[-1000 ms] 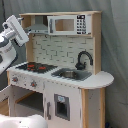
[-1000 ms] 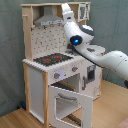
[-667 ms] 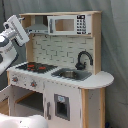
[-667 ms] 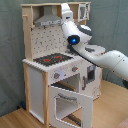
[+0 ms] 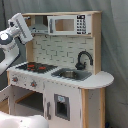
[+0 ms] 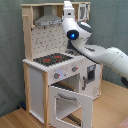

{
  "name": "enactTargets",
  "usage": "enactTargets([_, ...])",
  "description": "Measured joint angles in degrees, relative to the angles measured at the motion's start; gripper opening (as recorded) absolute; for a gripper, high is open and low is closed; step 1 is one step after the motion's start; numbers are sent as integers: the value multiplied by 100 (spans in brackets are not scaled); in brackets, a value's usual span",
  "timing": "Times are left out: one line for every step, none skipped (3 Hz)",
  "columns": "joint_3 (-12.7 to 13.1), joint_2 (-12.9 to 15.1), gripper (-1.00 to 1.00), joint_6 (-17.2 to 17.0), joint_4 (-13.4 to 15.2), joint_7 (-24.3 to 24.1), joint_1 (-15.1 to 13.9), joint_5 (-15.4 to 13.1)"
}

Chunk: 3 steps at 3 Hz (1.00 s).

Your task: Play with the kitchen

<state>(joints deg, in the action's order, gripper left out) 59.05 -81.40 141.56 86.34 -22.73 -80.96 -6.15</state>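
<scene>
Kitchen [image 5: 62,75] fills centre in both exterior views, oven door [image 6: 70,102] hanging open, so probably free for poking inside. Arm [image 6: 95,49] raised up by hood [image 6: 47,20]. Jaws: can't tell, hidden.

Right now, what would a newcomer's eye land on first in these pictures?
The tall toy kitchen fills both exterior views, its red-ringed hob on the counter and black faucet arching over the sink. In the second exterior view the oven door hangs open below the hob. The white robot arm reaches up near the grey hood.
</scene>
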Motion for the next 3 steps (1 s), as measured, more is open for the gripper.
enactTargets([-1, 32, -100, -8, 0, -26, -15, 0])
enactTargets([56, 374, -100, -224, 1, -269, -165, 0])
enactTargets([214, 394, -100, -662, 5, -586, -300, 30])
